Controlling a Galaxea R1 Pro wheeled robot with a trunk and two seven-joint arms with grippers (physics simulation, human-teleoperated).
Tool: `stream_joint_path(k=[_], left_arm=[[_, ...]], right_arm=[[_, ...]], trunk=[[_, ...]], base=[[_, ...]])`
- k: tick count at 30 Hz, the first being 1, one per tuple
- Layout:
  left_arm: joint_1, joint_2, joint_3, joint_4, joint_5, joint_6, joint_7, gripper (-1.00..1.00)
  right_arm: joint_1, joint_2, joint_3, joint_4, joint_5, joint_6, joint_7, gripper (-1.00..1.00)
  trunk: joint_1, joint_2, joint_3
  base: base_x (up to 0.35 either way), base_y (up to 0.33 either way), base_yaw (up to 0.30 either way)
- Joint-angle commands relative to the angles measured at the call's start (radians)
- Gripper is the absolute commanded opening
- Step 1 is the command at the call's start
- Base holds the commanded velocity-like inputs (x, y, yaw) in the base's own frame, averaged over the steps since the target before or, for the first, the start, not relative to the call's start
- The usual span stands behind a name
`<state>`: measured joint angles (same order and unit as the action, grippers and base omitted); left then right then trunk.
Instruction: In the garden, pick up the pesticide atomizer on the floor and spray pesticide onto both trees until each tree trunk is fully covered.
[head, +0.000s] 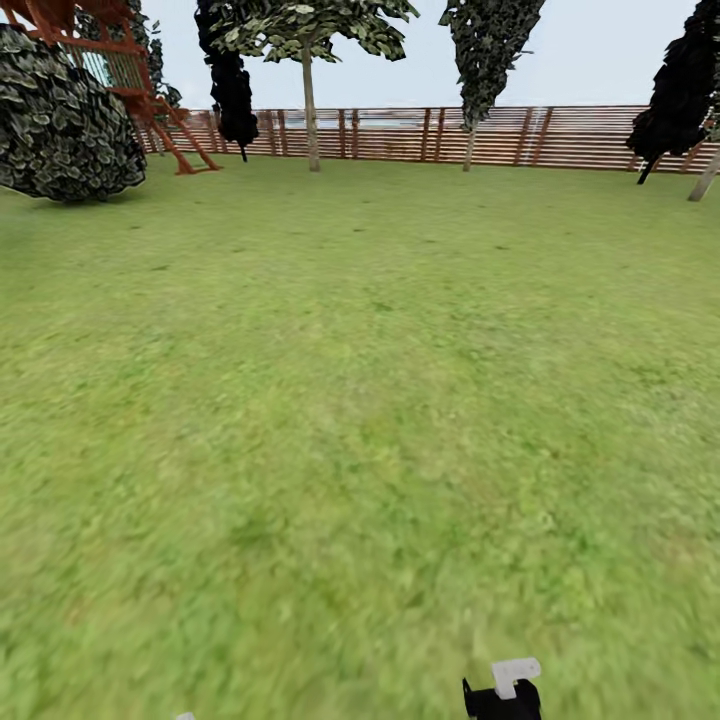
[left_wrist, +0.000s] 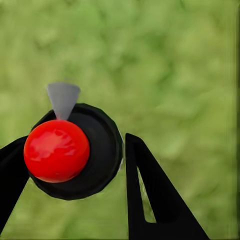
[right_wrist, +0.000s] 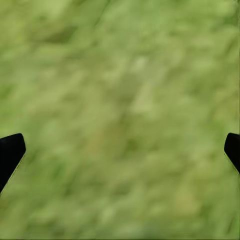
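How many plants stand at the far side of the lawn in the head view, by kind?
Tall trees with pale straight trunks and mottled green crowns: 2
Near-black narrow conifer-like trees: 2
Round mottled dark green bush: 1
Leaning pale trunk cut by the right edge: 1
Total: 6
Foliage behind the red play frame left uncounted.

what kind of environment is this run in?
A fenced back garden, most likely: open green lawn, a brown slatted wooden fence along the far side, trees before it, and a reddish wooden play structure at far left.
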<state>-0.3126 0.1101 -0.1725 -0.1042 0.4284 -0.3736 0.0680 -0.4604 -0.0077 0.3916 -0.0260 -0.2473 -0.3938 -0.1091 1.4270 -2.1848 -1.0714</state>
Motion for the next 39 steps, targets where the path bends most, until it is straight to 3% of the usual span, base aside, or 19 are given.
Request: stream_joint_path(k=[1, 26, 39], left_arm=[[0.0, 0.0, -0.009, 0.0, 0.004, -0.002, 0.006, -1.0], [0.0, 0.002, -0.007, 0.0, 0.007, 0.001, 0.006, -1.0], [0.0, 0.002, -0.007, 0.0, 0.007, 0.001, 0.006, -1.0]], right_arm=[[0.002, 0.0, 0.009, 0.0, -0.007, -0.002, -0.003, 1.0], [0.009, 0.006, 0.01, -0.002, -0.004, -0.002, -0.003, 1.0], [0.009, 0.006, 0.011, 0.0, -0.004, -0.002, -0.003, 1.0]], trunk=[[0.0, 0.0, 0.001], [0.0, 0.0, 0.035], [0.0, 0.0, 0.051]], base=[[0.338, 0.0, 0.0], [0.339, 0.0, 0.057], [0.339, 0.0, 0.176]])
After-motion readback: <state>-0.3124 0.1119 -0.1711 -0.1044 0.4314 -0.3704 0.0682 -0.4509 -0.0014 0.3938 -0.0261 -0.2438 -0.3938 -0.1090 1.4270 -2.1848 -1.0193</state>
